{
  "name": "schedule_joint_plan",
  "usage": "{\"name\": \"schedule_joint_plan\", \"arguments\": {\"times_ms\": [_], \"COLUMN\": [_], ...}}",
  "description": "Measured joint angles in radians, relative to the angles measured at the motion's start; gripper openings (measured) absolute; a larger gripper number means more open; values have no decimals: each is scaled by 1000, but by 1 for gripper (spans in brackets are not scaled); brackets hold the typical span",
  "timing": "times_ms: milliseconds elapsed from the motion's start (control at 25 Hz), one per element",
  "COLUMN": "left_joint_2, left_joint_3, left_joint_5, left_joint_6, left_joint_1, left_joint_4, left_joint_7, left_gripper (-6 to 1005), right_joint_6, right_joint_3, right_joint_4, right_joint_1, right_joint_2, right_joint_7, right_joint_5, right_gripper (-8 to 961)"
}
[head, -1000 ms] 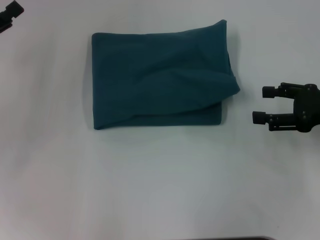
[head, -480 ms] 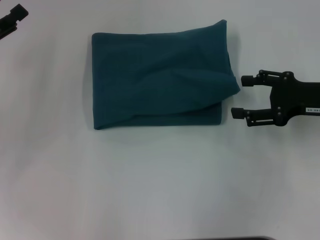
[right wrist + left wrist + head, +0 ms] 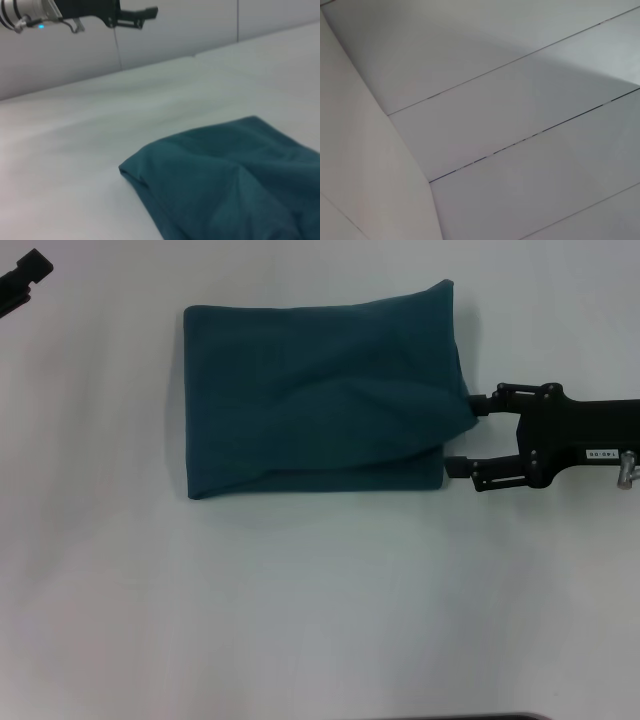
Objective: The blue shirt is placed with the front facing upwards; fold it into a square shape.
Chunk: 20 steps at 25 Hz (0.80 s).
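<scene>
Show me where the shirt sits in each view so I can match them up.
Head view: the shirt lies folded, centre and upper part, the right claw open at its right edge.
Left wrist view: not in it; only pale panels show.
Right wrist view: shirt fills the lower right.
Shared landmark: the left claw, top left in the head view, top left in the right wrist view.

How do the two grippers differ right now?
The right gripper sits at the right edge of the blue shirt, fingers open around its bulging fold; the left gripper is far away at the table's far left corner, holding nothing. The right shows fully, the left only partly. Both are black.
</scene>
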Motion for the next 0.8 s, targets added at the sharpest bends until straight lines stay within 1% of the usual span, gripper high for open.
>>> {"name": "schedule_joint_plan", "arguments": {"times_ms": [120, 360, 520, 800], "left_joint_2": [0, -2, -3, -3], "left_joint_3": [-1, -1, -1, -7], "left_joint_5": [0, 0, 0, 0], "left_joint_6": [0, 0, -1, 17], "left_joint_1": [1, 2, 2, 3], "left_joint_4": [0, 0, 0, 0], "left_joint_7": [2, 2, 2, 0], "left_gripper": [951, 950, 950, 951], "right_joint_6": [-2, -33, -22, -12], "right_joint_3": [-6, 17, 12, -6], "right_joint_4": [-10, -13, -6, 0], "right_joint_1": [-7, -23, -18, -11], "right_joint_2": [-1, -8, -2, 2], "right_joint_7": [12, 12, 7, 11], "right_joint_5": [-2, 4, 1, -1], "right_gripper": [883, 875, 870, 861]}}
